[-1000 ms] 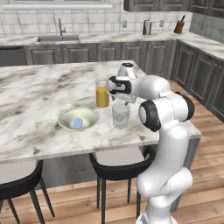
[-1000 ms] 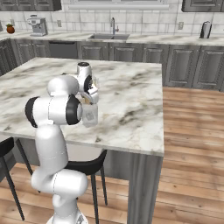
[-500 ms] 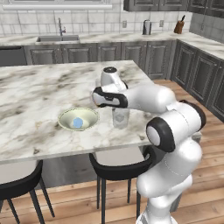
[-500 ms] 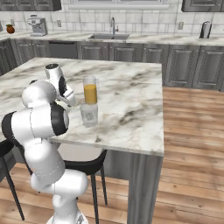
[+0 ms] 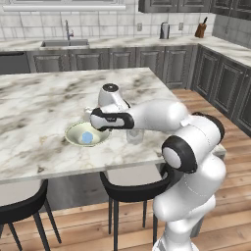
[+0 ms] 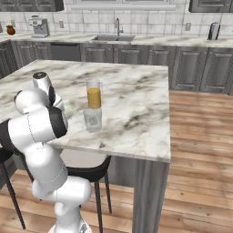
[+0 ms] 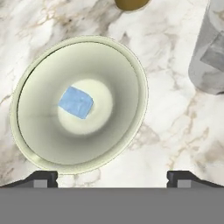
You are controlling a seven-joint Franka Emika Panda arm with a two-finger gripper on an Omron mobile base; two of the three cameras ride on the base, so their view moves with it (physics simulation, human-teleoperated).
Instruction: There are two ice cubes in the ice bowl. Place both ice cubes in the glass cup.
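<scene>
A: Hand view looks straight down into the ice bowl (image 7: 26, 131). One ice cube (image 7: 76, 102) is visible, flat on the bowl floor, just off the bowl's centre.

B: Where's the gripper (image 7: 113, 176) relative to it?

A: Tips sit at the bottom edge, spread wide, nothing between them. The cube lies up and left of the midpoint between the tips, so the claw axis is off the cube toward the bowl's near rim on the glass side. Both tips are outside the bowl outline in this picture, apart from the rim.

B: Cube orientation?

A: Slightly oblong face, long axis running upper left to lower right in that frame, skewed to the line between the tips. My read: shift over the bowl centre and maybe roll a little before descending, otherwise the pads meet corners.

B: Glass cup?

A: Glass cup (image 5: 135, 136) stands just beside the bowl, on the side away from the cube's offset. In the hand frame it's the clear wall at upper right, apart from the bowl. There seems to be a pale block inside it; too unclear to call it a cube.

B: Juice glass?

A: Juice glass (image 6: 93, 94) is just behind the glass cup as seen from the right base camera, near the bowl's far rim. I'd guess it matters only on the carry across.
</scene>
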